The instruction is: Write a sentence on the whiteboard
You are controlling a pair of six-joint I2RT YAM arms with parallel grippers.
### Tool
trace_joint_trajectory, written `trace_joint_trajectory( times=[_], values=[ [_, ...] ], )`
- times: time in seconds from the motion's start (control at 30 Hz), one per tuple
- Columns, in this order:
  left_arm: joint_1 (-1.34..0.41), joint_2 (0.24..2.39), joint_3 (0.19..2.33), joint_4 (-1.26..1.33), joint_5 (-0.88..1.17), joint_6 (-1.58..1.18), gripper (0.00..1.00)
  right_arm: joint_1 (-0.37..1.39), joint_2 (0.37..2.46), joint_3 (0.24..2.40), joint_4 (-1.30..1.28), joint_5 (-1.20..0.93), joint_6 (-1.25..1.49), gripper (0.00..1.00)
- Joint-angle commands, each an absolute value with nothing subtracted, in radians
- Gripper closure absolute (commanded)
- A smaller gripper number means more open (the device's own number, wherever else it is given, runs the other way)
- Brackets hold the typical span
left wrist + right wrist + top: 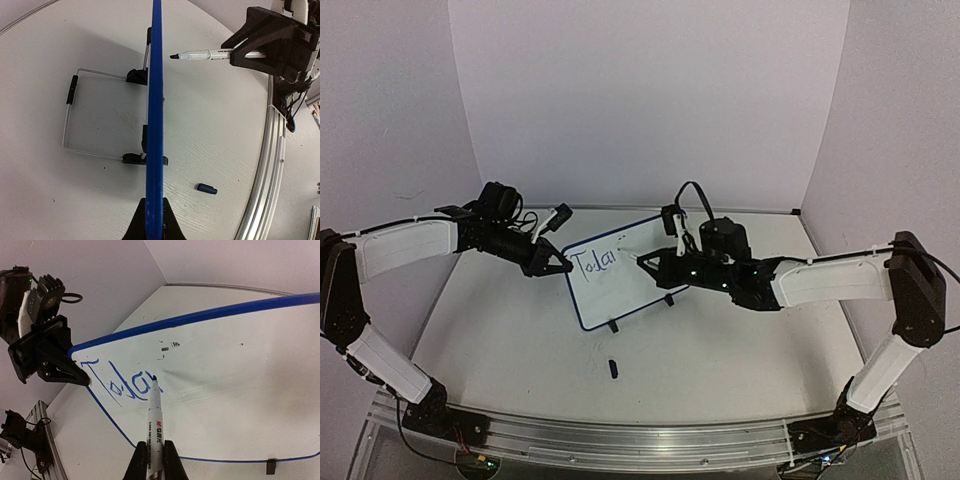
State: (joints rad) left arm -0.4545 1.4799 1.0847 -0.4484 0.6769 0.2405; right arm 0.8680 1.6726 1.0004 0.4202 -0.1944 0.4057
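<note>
Though partial, sentence [122,382] on whiteboard [240,390] at marker [155,415] tip.

- Top view: even, diffuse light from above; walls [650,100] tinted faintly violet, whiteboard [620,288] bright, only weak shadows beneath it.
- Left wrist: soft grey shadow on the table [60,200] left of the whiteboard; its near edge is blurred, and the table rim bows heavily.
- Right wrist: dull sheen streaks right of the sentence [122,382]; slight grain.

Plain pale lilac walls [650,100] close in the back and both sides. The white, faintly grained surface [720,350] is evenly lit, with an aluminium rail [640,438] along its near edge.
</note>
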Motion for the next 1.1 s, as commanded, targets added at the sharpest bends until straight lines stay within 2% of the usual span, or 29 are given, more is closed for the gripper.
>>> trace_joint_trajectory(
  times=[0.0,0.53,1.07],
  values=[
    [-0.461,1.491,1.113,-0.5,0.643,0.267,1.0,0.863,1.656,1.015,0.446,-0.16,0.386,1.0],
    [-0.46,1.492,1.114,-0.502,0.64,0.269,1.0,0.862,1.718,1.06,0.468,-0.154,0.383,1.0],
    [-0.46,1.493,1.114,-0.503,0.639,0.27,1.0,0.863,1.726,1.009,0.469,-0.168,0.407,1.0]
  ],
)
